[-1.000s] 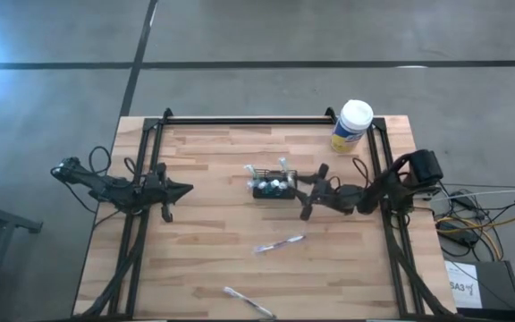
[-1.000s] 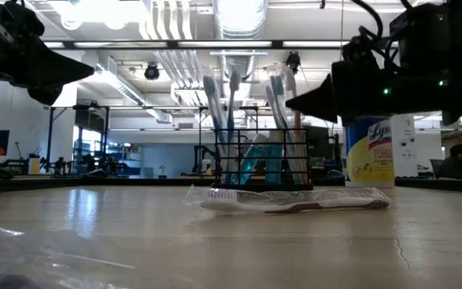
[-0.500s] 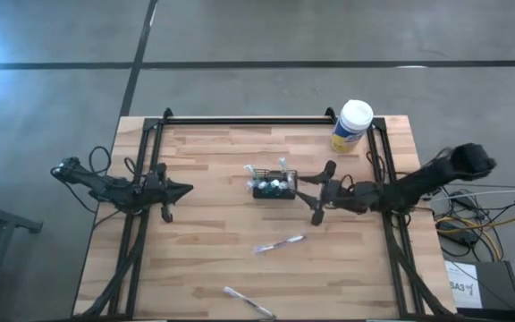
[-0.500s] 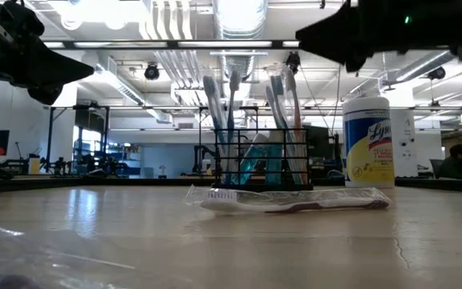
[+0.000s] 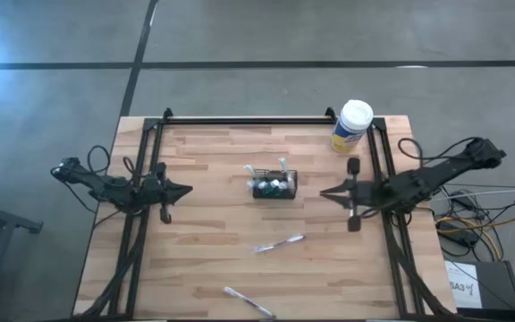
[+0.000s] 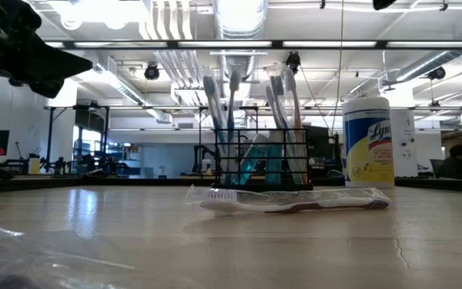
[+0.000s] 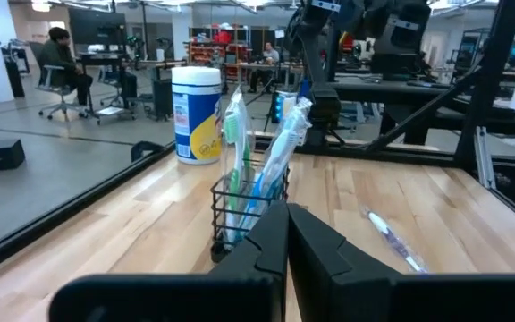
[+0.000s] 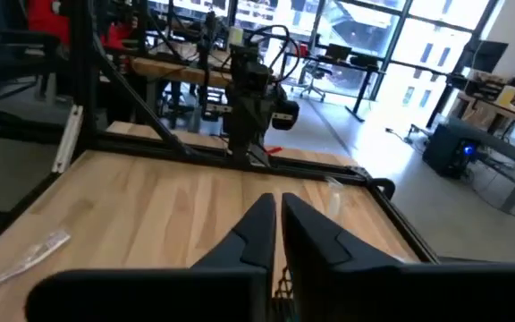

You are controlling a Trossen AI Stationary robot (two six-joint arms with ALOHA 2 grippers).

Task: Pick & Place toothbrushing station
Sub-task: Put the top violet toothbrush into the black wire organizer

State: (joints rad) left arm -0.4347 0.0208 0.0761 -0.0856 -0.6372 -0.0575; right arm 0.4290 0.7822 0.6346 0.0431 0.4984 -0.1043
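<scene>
The toothbrushing station [image 5: 274,186], a small black mesh caddy with several toothbrushes standing upright in it, rests on its base near the middle of the wooden table [image 5: 213,259]; it also shows in the low view [image 6: 263,160] and in the left wrist view [image 7: 244,215]. My right gripper [image 5: 322,191] hangs shut to the caddy's right, apart from it and raised, its fingers [image 8: 276,204] level. My left gripper [image 5: 189,190] waits shut at the table's left, pointing at the caddy [image 7: 286,213]. Neither holds anything.
A wrapped toothbrush [image 5: 280,243] lies in front of the caddy [image 6: 287,201]. Another wrapped one [image 5: 247,302] lies near the front edge. A white-lidded, yellow-labelled canister [image 5: 352,125] stands at the far right corner. A black frame rail [image 5: 249,119] runs along the far edge.
My right gripper has drawn back from the caddy toward the table's right edge and risen out of the low view. It has tipped up to level, and its fingers, spread wide beside the caddy before, have shut. The caddy has stayed where it was.
</scene>
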